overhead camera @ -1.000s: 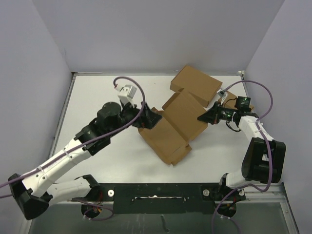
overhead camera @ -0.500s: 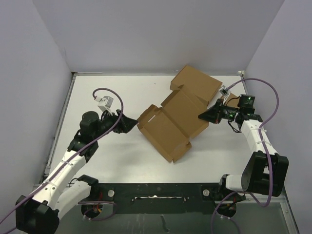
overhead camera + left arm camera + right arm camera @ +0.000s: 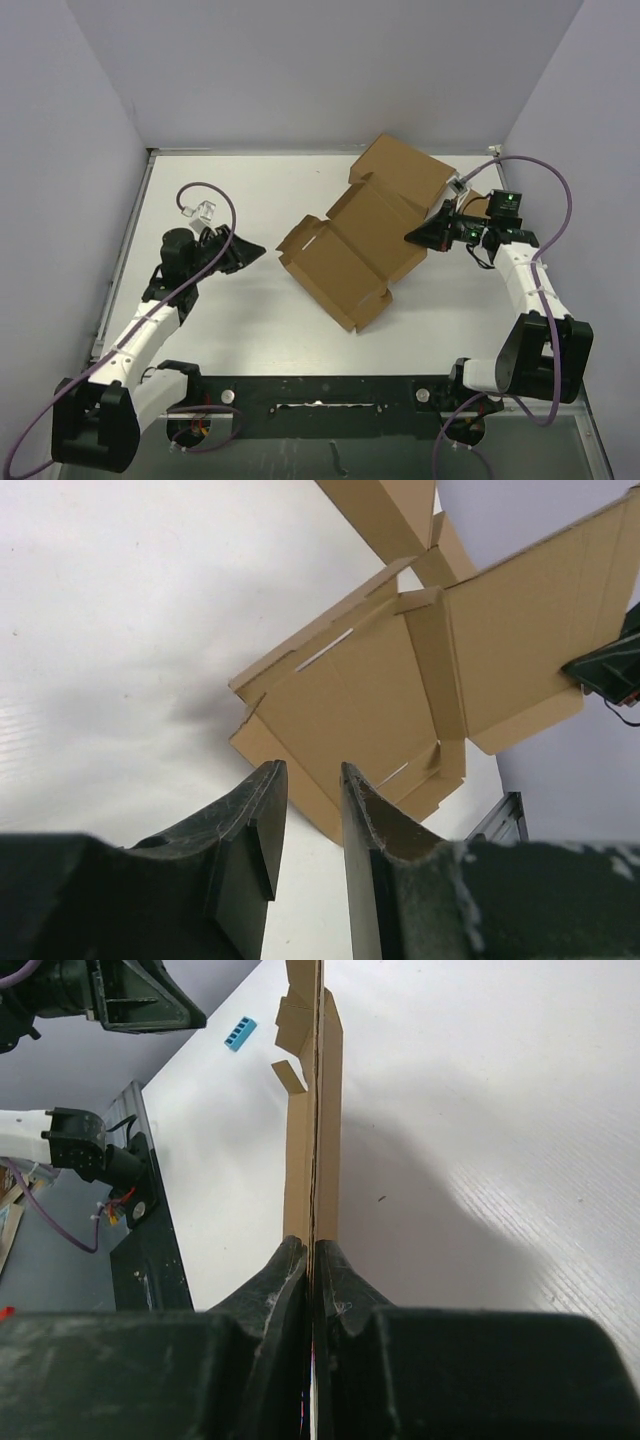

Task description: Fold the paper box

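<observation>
The paper box (image 3: 345, 258) is held opened and tilted over the middle of the table, its right panel raised, a shallow brown mailer with flaps and slots. My right gripper (image 3: 418, 238) is shut on the edge of its right panel, which shows edge-on between the fingers in the right wrist view (image 3: 313, 1160). My left gripper (image 3: 252, 252) hangs well left of the box, not touching it. Its jaws stand a narrow gap apart with nothing between them (image 3: 310, 768). The box (image 3: 380, 690) fills the view ahead of that gripper.
A larger brown box (image 3: 405, 170) sits at the back, touching the paper box's far corner. A small brown box (image 3: 478, 204) lies behind the right arm. A small blue piece (image 3: 240, 1033) rests on the table near the left arm. Walls close in on three sides.
My left arm has pulled back to the left, away from the box, and its jaws have narrowed. The right gripper has kept its hold on the panel edge.
</observation>
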### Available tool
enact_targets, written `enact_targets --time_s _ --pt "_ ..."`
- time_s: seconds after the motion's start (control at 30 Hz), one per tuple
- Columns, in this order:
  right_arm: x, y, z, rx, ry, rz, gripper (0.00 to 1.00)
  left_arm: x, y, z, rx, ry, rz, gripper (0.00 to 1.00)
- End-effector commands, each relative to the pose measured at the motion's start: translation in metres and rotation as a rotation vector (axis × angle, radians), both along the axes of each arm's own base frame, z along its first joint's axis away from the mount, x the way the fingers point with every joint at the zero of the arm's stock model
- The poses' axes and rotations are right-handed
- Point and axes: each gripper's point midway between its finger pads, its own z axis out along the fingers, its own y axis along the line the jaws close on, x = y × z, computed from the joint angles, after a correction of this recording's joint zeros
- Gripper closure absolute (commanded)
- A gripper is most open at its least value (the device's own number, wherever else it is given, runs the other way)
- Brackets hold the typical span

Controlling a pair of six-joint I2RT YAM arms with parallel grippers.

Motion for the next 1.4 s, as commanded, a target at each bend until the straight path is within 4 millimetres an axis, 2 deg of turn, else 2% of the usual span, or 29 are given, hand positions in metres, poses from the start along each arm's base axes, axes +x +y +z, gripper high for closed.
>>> enact_targets --time_s 0.0,0.1,0.23,0.3,0.43,0.6,0.87,1.07,1.27,1.37 --pt "-0.003 0.009 0.032 -0.003 -0.128 0.068 1.00 0.011 -0.006 0.007 -0.017 -0.035 -0.028 0.73" --pt "-0.005 0.013 0.034 -0.004 -0.140 0.089 1.00 0.010 -0.011 0.001 -0.052 -0.047 -0.055 0.71" --pt "-0.006 0.016 0.034 0.000 -0.137 0.099 1.00 0.012 -0.006 -0.013 -0.032 -0.064 -0.031 0.67" --pt "-0.007 0.019 0.034 0.000 -0.138 0.109 1.00 0.014 -0.001 -0.021 -0.016 -0.045 -0.002 0.71" --pt "-0.007 0.020 0.033 0.003 -0.133 0.117 1.00 0.019 0.005 -0.037 0.007 0.012 0.029 0.90" --pt "-0.009 0.024 0.033 0.021 -0.120 0.143 1.00 0.018 0.001 -0.061 0.025 0.061 -0.014 0.91" --pt "-0.014 0.028 0.037 0.060 -0.109 0.178 1.00 0.017 -0.007 -0.055 -0.061 0.001 -0.129 0.86" --pt "-0.019 0.029 0.044 0.078 -0.123 0.196 1.00 0.003 -0.016 -0.051 -0.160 0.029 -0.178 0.83" --pt "-0.025 0.029 0.056 0.096 -0.149 0.217 1.00 -0.012 -0.006 -0.056 -0.121 0.024 -0.113 0.73" --pt "-0.030 0.029 0.066 0.096 -0.184 0.230 1.00 -0.015 -0.002 -0.047 -0.111 -0.033 -0.096 0.67"
